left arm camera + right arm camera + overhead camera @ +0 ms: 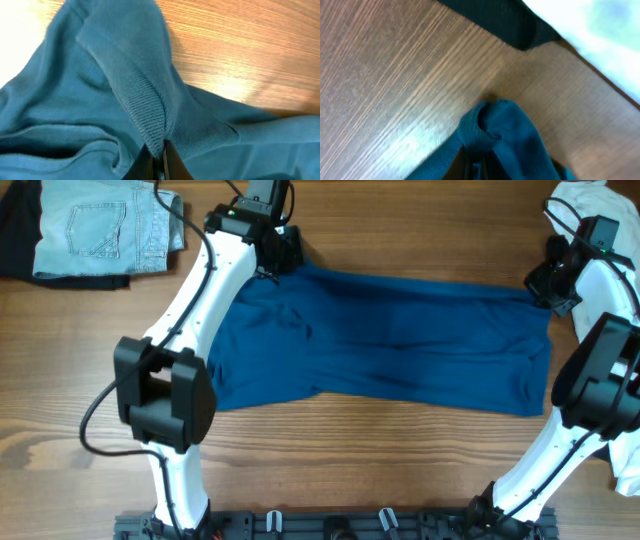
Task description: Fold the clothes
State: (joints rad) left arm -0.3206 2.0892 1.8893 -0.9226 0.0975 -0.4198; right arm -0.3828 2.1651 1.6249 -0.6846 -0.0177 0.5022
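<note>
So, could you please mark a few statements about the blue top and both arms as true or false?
The blue top lies spread on the wooden table. True.
The left jaws stand open above the cloth. False: they are shut on the top's ribbed edge.
The right jaws pinch a fold of the top. True.
The denim piece lies on the top. False: it lies apart, at the far left corner.

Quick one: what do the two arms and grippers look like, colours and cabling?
Both arms are white shells with boxy black joint housings: left arm, right arm. Black grippers: left gripper, right gripper. Black cable loops off the left elbow.
</note>
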